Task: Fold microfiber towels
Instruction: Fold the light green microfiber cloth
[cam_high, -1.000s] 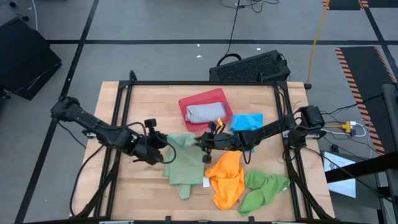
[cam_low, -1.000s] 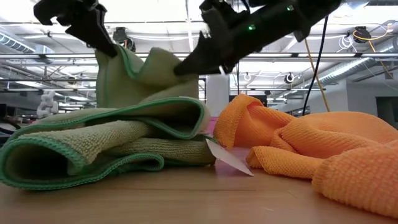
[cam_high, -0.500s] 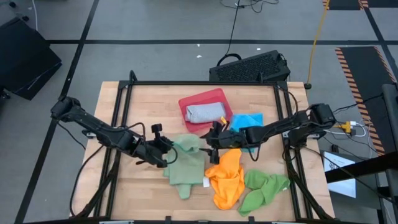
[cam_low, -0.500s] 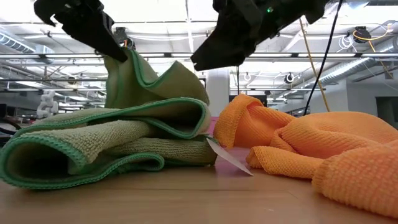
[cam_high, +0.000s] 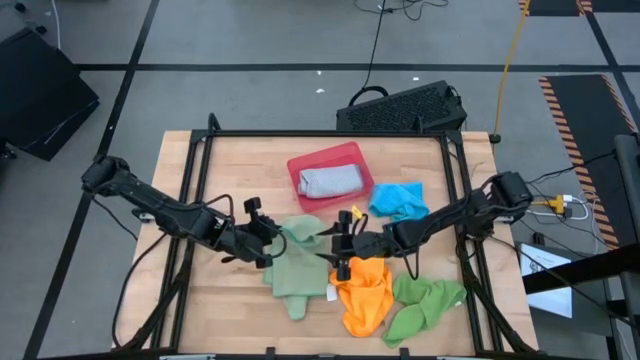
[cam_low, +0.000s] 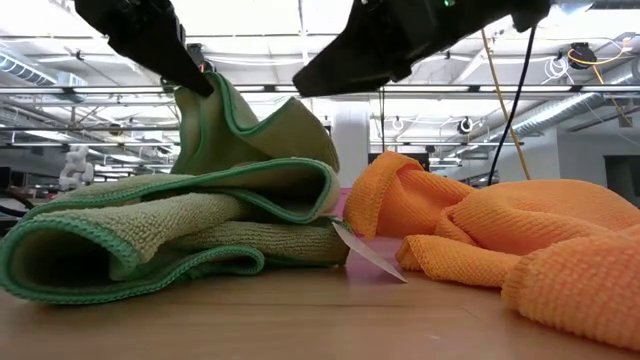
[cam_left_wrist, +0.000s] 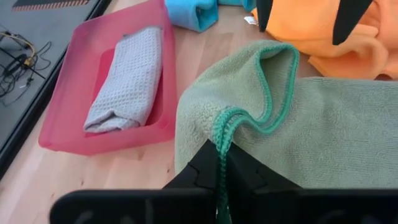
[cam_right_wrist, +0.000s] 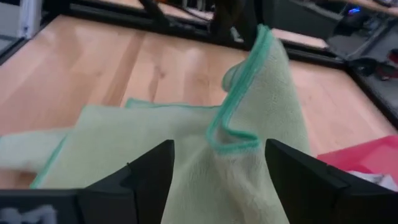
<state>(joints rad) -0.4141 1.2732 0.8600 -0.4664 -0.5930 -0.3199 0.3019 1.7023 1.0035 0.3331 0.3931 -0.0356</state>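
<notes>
Layout on the table (cam_high: 230, 160), high view. A tray (cam_high: 330, 172) is placed toward the far edge, with a folded towel (cam_high: 331, 181) laid in it. A second towel (cam_high: 400, 198) lies just right of the tray. Near the table's middle a large towel (cam_high: 296, 265) is spread; a crumpled towel (cam_high: 364, 290) adjoins its right side, and another towel (cam_high: 424, 303) is found further right. The left gripper (cam_high: 268, 243) is positioned at the large towel's left corner, the right gripper (cam_high: 341, 246) at its right edge.
</notes>
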